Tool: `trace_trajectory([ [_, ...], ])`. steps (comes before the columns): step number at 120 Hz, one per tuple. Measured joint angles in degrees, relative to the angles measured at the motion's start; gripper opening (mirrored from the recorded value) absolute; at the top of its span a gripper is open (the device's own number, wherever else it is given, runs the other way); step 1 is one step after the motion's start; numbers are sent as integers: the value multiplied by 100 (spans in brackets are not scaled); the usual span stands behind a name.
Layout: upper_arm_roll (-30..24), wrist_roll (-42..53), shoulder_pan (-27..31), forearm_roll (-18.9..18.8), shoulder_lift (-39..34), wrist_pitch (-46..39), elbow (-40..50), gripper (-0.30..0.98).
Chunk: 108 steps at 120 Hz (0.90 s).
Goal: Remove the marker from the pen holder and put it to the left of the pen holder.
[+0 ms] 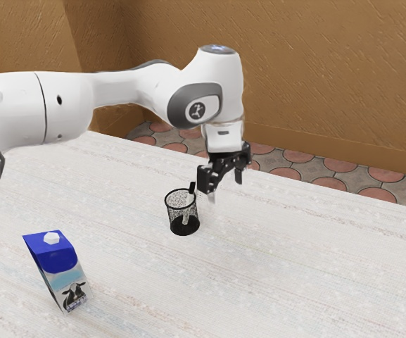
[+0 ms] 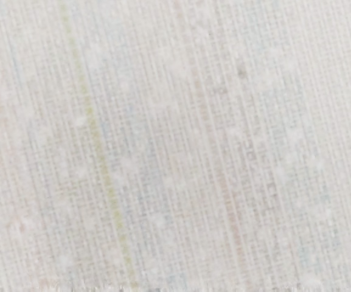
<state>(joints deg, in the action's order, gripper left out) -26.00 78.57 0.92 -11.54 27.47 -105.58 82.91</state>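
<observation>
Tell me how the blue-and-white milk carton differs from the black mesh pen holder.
The carton is boxy and capped; the pen holder is round and open-topped. The carton's printed sides are opaque; the pen holder's mesh is see-through. Both rest on the table.

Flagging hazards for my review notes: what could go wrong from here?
The open end effector hangs beside the pen holder, so a low sideways approach could knock it over. The marker leans inside with little more than its dark end above the rim, so a grip there may be shallow and slip, or the fingers might catch the rim.
</observation>
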Motion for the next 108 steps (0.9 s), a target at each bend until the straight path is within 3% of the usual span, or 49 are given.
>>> trace_trajectory([
  [36, 887, 124, 20, 96, 507, -344, -369, 68],
  [74, 1160, -7, 59, 134, 734, -401, -282, 59],
  [108, 1267, -65, 59, 141, 767, -414, -298, 38],
])
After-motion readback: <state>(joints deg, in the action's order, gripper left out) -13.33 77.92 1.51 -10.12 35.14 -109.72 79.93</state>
